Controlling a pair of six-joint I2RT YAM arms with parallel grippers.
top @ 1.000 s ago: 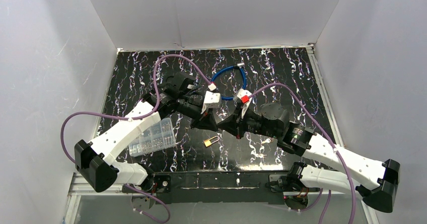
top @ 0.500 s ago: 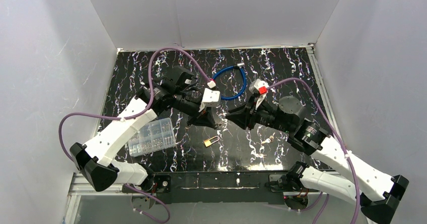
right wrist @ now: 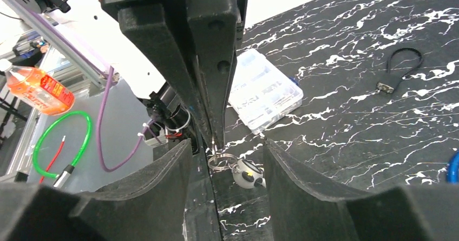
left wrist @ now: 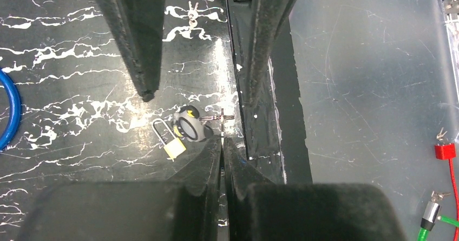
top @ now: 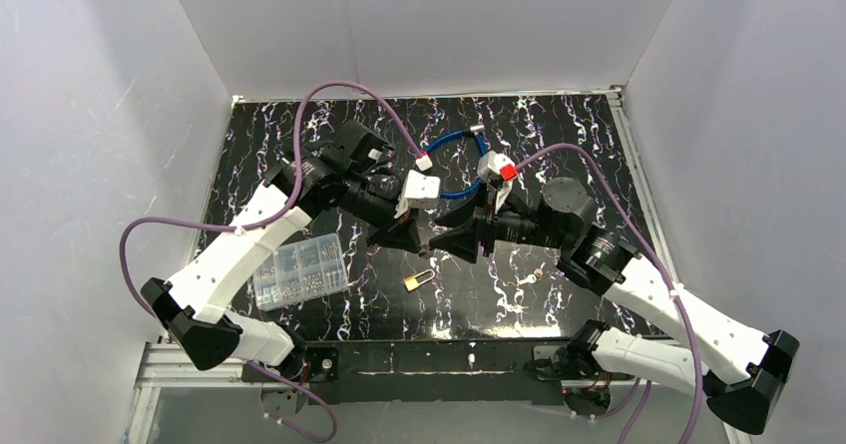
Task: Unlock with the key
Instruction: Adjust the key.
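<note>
My left gripper is shut on a small key, held above the table. A ring and a round grey tag hang from the key. My right gripper faces the left one tip to tip. It stands open, its fingers either side of the ring and tag without touching them. The small brass padlock lies on the black marbled table just below both grippers, its shackle closed.
A second bunch of keys lies right of the padlock. A blue cable lock sits behind the grippers, and a clear parts box at the front left. A black cable loop lies far left. White walls enclose the table.
My right gripper has opened. It drew back to the right, then came in again around the key ring. The left gripper stayed shut and shifted slightly back.
</note>
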